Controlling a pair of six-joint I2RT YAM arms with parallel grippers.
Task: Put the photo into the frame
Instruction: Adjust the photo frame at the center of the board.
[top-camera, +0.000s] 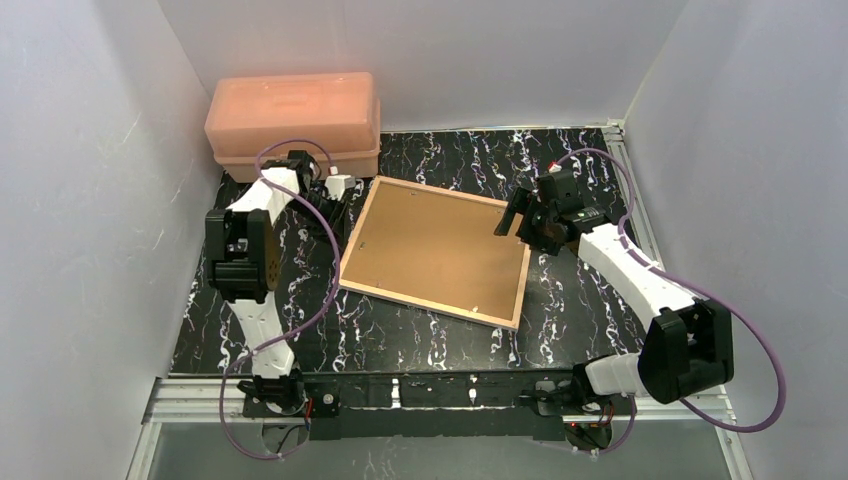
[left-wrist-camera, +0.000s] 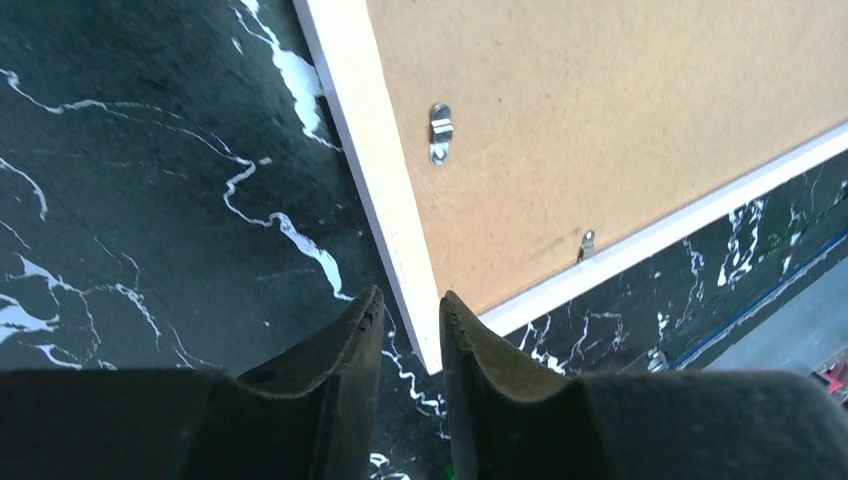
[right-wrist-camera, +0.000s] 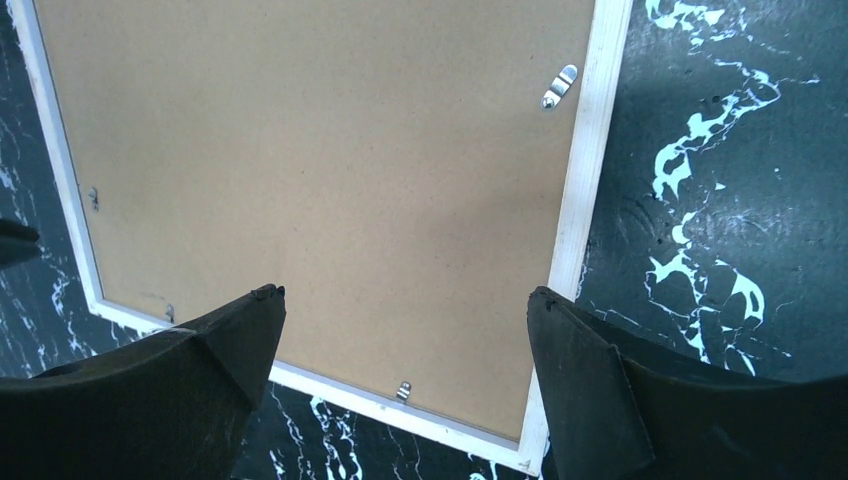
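The frame (top-camera: 435, 250) lies back up in the middle of the table, with a brown backing board (top-camera: 430, 240) inside its pale rim. The photo is hidden or out of view. My left gripper (top-camera: 335, 200) hovers at the frame's near-left corner. In the left wrist view its jaws (left-wrist-camera: 408, 300) stand a narrow gap apart above the white rail (left-wrist-camera: 370, 150), holding nothing. My right gripper (top-camera: 515, 222) is wide open over the frame's right side. In the right wrist view (right-wrist-camera: 405, 295) it is above the board (right-wrist-camera: 320, 170) and the rail (right-wrist-camera: 590, 170).
A pink plastic box (top-camera: 292, 120) stands at the back left, just behind my left arm. Small metal clips (left-wrist-camera: 440, 132) (right-wrist-camera: 560, 85) sit along the frame's inner edge. White walls close in the left, back and right sides.
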